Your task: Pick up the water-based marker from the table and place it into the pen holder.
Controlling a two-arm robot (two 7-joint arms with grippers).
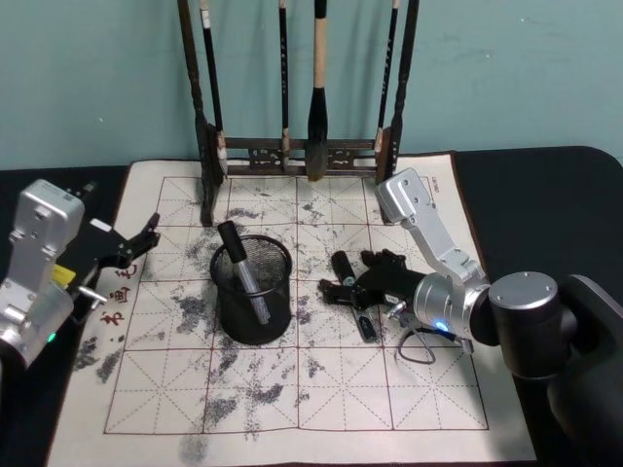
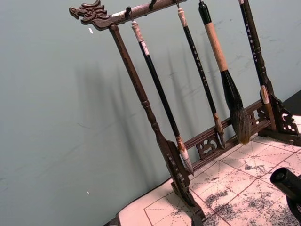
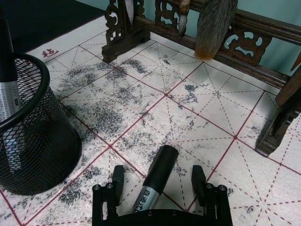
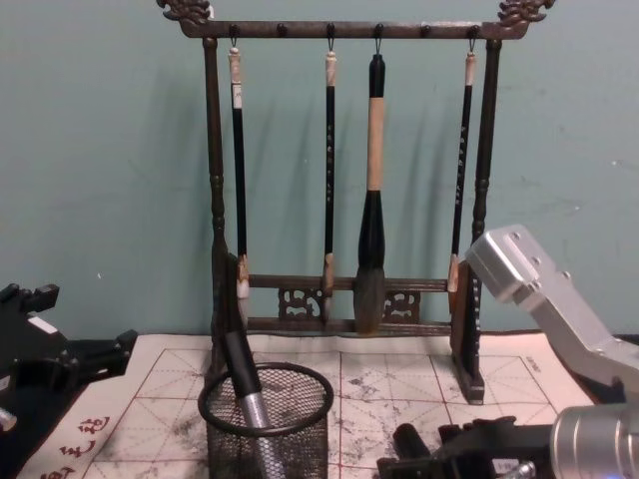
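The black wire-mesh pen holder (image 1: 253, 292) stands on the ink-stained grid mat, and one black-and-silver marker (image 1: 241, 268) leans inside it. To its right a second water-based marker (image 3: 157, 179) lies flat on the mat, black cap pointing toward the brush rack. My right gripper (image 3: 157, 175) is low over the mat and open. Its fingers (image 3: 117, 176) stand on either side of this marker, with gaps showing. In the head view the right gripper (image 1: 348, 277) sits just right of the holder. My left gripper (image 1: 141, 241) hovers open at the mat's left edge, holding nothing.
A tall dark wooden brush rack (image 1: 292, 151) with several hanging brushes stands at the back of the mat (image 1: 292, 389), close behind the holder. The chest view shows the holder (image 4: 265, 419) in front of the rack (image 4: 349, 299). Black tabletop surrounds the mat.
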